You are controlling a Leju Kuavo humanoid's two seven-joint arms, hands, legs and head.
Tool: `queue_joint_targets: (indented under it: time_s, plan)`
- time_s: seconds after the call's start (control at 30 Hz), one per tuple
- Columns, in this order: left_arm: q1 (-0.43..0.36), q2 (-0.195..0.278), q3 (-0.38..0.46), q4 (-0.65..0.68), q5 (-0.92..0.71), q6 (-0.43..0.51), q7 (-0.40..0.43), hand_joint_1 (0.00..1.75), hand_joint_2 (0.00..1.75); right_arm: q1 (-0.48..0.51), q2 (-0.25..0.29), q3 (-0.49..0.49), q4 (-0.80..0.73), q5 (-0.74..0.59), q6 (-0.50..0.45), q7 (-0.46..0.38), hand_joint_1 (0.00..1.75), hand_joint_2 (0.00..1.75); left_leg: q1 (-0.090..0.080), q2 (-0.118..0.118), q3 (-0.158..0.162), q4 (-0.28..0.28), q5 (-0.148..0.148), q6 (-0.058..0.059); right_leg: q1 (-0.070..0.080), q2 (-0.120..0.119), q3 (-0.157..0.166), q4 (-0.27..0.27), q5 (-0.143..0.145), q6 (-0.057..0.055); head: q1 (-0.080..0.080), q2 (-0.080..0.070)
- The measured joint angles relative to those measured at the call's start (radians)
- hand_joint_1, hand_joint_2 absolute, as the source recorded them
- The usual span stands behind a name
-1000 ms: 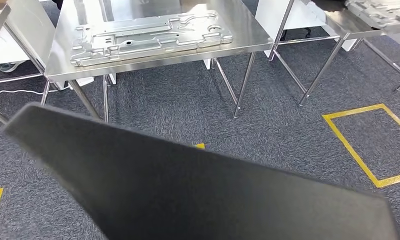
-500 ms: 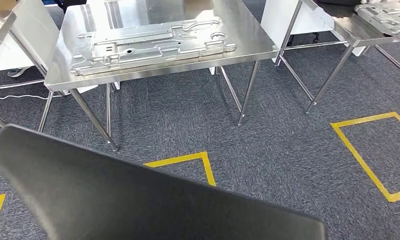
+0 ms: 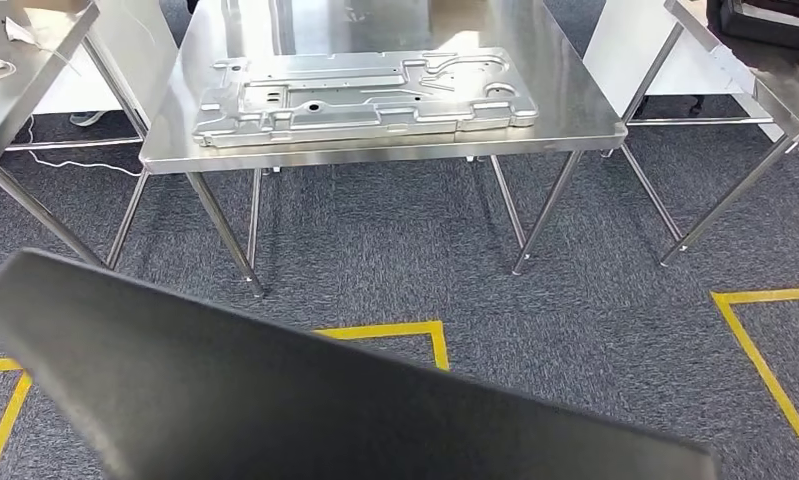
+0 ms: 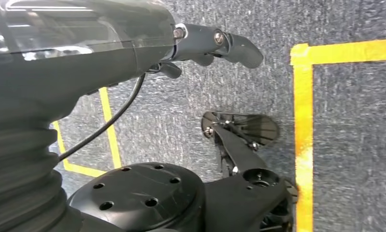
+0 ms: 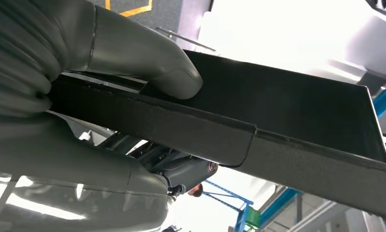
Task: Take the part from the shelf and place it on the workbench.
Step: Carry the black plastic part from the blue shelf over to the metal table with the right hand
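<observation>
Black and flat, the part (image 3: 305, 400) spans the near foreground of the head view, tilted, with grey carpet (image 3: 395, 240) and yellow floor tape (image 3: 415, 328) beyond it. The right hand (image 5: 84, 96) grips the part's edge, thumb pressed on one face and the fingers under the other. The left hand (image 4: 200, 46) hangs over the carpet, its dark fingers curled in on nothing. Farther off stands the steel workbench (image 3: 575, 110), bearing a stamped metal panel (image 3: 365, 95).
</observation>
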Motion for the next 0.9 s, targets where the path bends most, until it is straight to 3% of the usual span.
queue_joint_targets:
  time_s: [0.1,0.17,0.27,0.33,0.37,0.43,0.5,0.63,0.7,0.8,0.83,0.87,0.9]
  plan:
    - [0.001,0.000,0.000,0.000,0.000,0.000,0.000,0.00,1.75,0.000,0.000,0.000,0.000,-0.003,0.000,-0.001,1.75,1.75,-0.002,0.004,0.016,-0.002,-0.001,-0.020,0.001,0.002,0.018,-0.020,0.002,-0.019,0.000,0.000]
    - [0.000,0.000,0.000,0.000,0.000,0.000,-0.001,0.00,1.75,-0.002,0.001,0.000,0.000,-0.006,0.001,-0.002,1.75,1.75,-0.003,0.012,0.006,0.043,-0.008,-0.026,-0.004,0.004,0.044,-0.031,-0.006,-0.033,0.000,0.000]
    - [0.000,0.000,0.000,0.000,0.000,0.000,-0.001,0.00,1.75,-0.005,0.002,0.000,0.000,-0.009,0.002,-0.002,1.75,1.75,-0.003,0.020,-0.097,0.216,-0.069,-0.031,-0.005,0.005,0.073,-0.035,-0.027,-0.045,-0.001,0.000]
    - [0.002,0.000,0.000,0.000,0.000,0.000,-0.001,0.00,1.75,-0.004,0.003,0.000,0.000,-0.010,0.004,-0.002,1.75,1.75,-0.002,0.021,-0.149,0.263,-0.092,-0.033,-0.005,0.006,0.094,-0.035,-0.044,-0.044,-0.001,0.000]
    - [0.003,0.000,0.000,0.000,0.000,0.000,-0.002,0.00,1.75,-0.004,0.003,0.000,0.000,-0.011,0.004,-0.003,1.75,1.75,-0.002,0.021,-0.152,0.237,-0.073,-0.033,-0.006,0.007,0.106,-0.035,-0.053,-0.043,-0.001,0.000]
    - [0.004,0.001,0.000,0.000,0.000,0.000,-0.002,0.00,1.75,-0.005,0.003,0.000,0.000,-0.011,0.005,-0.003,1.75,1.75,-0.001,0.025,-0.131,0.120,0.020,-0.030,-0.007,0.007,0.132,-0.035,-0.074,-0.037,-0.001,0.000]
    - [0.006,0.001,0.000,0.000,0.000,0.000,-0.002,0.00,1.75,-0.006,0.003,0.000,0.000,-0.012,0.004,-0.004,1.75,1.75,-0.003,0.030,-0.114,0.038,0.078,-0.023,-0.006,0.007,0.147,-0.034,-0.092,-0.026,-0.001,0.000]
    - [0.007,0.001,0.000,0.000,0.000,0.000,-0.005,0.00,1.75,-0.006,0.003,0.000,0.000,-0.009,-0.001,-0.003,1.75,1.75,-0.005,0.031,-0.100,0.020,0.078,0.001,-0.004,0.007,0.158,-0.022,-0.100,-0.007,-0.001,0.000]
    - [0.006,0.001,0.000,0.000,0.002,0.000,-0.009,0.00,1.75,-0.006,0.003,0.000,0.000,0.000,-0.011,-0.002,1.75,1.75,-0.001,0.028,-0.082,0.011,0.072,0.012,-0.006,0.008,0.118,0.050,-0.117,-0.001,-0.001,0.000]
    - [0.006,0.002,0.000,0.000,0.005,0.000,-0.011,0.00,1.75,-0.004,0.003,-0.002,-0.001,0.019,-0.027,0.002,1.75,1.75,0.000,0.025,-0.063,0.006,0.054,0.019,-0.006,0.008,-0.004,0.214,-0.177,0.003,-0.001,0.000]
    - [0.006,0.002,0.000,0.000,0.005,0.000,-0.011,0.00,1.75,-0.003,0.002,-0.002,-0.001,0.026,-0.030,0.003,1.75,1.75,0.000,0.023,-0.055,0.006,0.047,0.018,-0.006,0.008,-0.030,0.232,-0.178,0.004,-0.001,0.000]
    - [0.006,0.002,0.000,0.000,0.006,0.000,-0.011,0.00,1.75,-0.003,0.001,-0.002,-0.001,0.034,-0.033,0.006,1.75,1.75,0.000,0.021,-0.044,0.006,0.038,0.017,-0.006,0.008,-0.039,0.214,-0.156,0.003,-0.001,0.000]
    - [0.006,0.002,0.000,0.000,0.006,0.000,-0.012,0.00,1.75,-0.003,0.000,-0.002,-0.003,0.043,-0.036,0.009,1.75,1.75,0.000,0.019,-0.031,0.006,0.029,0.016,-0.006,0.008,-0.033,0.166,-0.113,0.002,-0.001,0.000]
